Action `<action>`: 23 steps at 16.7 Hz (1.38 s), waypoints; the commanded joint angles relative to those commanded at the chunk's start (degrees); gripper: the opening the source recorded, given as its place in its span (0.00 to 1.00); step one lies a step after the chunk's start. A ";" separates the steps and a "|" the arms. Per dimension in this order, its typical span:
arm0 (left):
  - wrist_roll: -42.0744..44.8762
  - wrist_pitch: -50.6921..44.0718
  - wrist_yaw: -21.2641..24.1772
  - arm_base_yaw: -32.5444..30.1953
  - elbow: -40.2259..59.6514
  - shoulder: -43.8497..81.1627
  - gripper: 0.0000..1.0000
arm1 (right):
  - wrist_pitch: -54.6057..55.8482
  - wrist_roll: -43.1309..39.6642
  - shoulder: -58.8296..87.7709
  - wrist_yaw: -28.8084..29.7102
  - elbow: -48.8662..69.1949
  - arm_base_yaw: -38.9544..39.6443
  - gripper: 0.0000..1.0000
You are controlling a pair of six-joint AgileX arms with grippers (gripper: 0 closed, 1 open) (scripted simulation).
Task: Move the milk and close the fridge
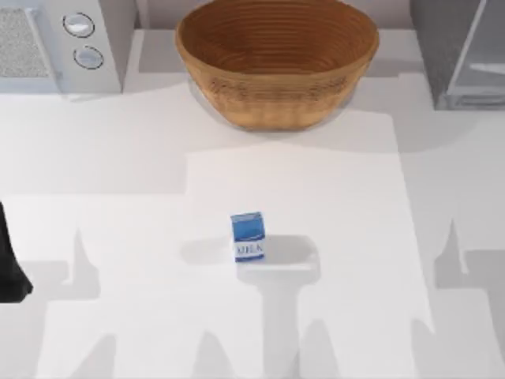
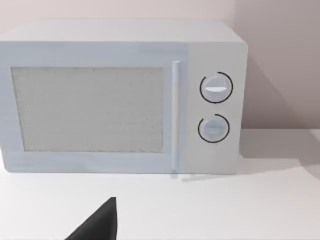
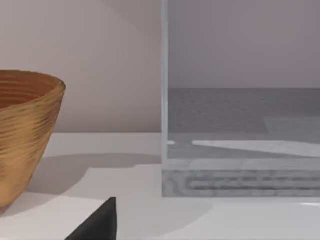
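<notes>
One white tabletop (image 1: 118, 158) carries four things: one microwave (image 1: 71, 39) at upper left, one fridge (image 1: 461, 51) at upper right, one basket (image 1: 276, 59) at top centre, one milk (image 1: 248, 236) upright near centre. Left arm (image 1: 12, 268) sits at the left edge. Either end effector's opening: cannot tell.

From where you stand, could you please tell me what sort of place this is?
Probably a simulated kitchen counter: a white microwave with two round knobs at the back left, a grey boxy fridge at the back right, and a small blue-and-white milk carton on the white table.
</notes>
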 joint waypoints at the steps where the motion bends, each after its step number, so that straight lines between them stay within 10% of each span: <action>1: 0.00 0.00 0.00 0.00 0.00 0.00 1.00 | 3.07 0.06 3.25 4.21 0.09 4.08 1.00; 9: 0.00 0.00 0.00 0.00 0.00 0.00 1.00 | 22.66 0.38 24.12 30.06 0.61 29.90 1.00; 23: 0.00 0.00 0.00 0.00 0.00 0.00 1.00 | 35.49 0.37 43.20 34.23 9.17 36.15 1.00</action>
